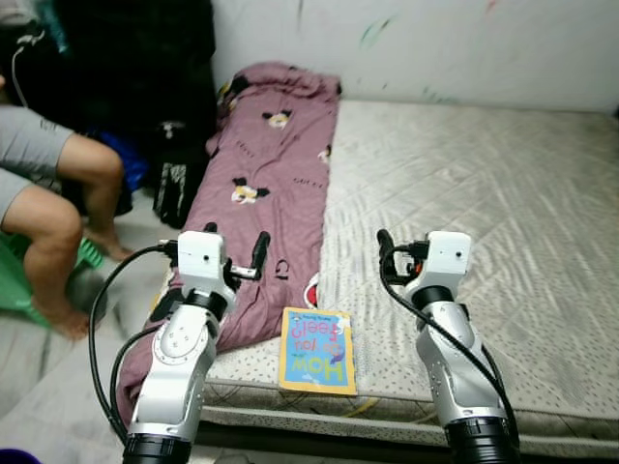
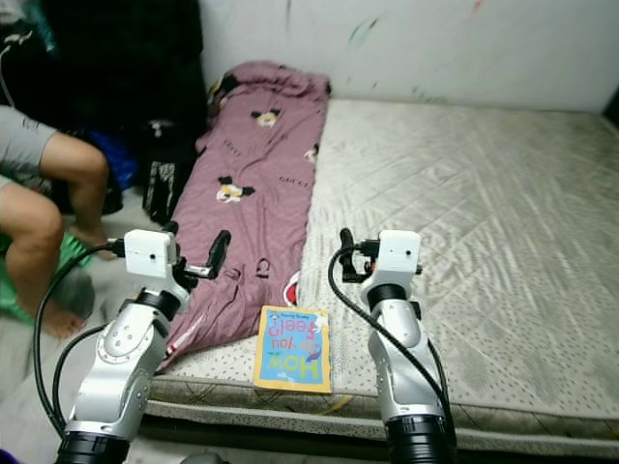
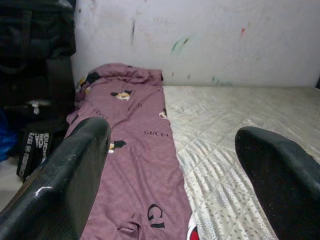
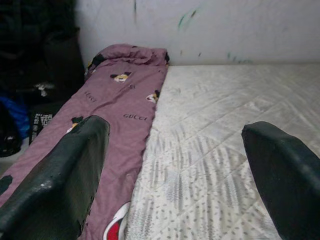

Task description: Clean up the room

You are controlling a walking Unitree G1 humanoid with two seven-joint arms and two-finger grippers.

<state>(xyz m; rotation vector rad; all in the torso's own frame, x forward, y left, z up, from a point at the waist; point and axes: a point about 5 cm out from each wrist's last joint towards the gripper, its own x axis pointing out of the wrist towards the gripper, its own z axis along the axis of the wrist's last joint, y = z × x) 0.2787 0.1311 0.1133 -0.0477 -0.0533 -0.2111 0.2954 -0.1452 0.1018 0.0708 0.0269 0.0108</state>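
A purple blanket (image 1: 273, 184) with cartoon mouse prints lies lengthwise along the left side of a bare grey mattress (image 1: 484, 193). Its near end hangs over the front corner. A yellow and blue picture book (image 1: 316, 350) lies flat at the mattress's front edge, between my two arms. My left gripper (image 1: 235, 242) is raised over the blanket's near part, open with nothing in it; its fingers (image 3: 75, 170) frame the blanket in the left wrist view. To the right of the book, my right gripper (image 1: 411, 249) hovers over the mattress, open and empty, fingers (image 4: 65, 175) wide apart.
A person sits at the far left on a green stool (image 1: 19, 280), bare legs (image 1: 53, 232) on the floor. Black bags (image 1: 174, 164) stand beside the bed's left edge against dark luggage. A white marked wall (image 1: 435, 48) runs behind the mattress.
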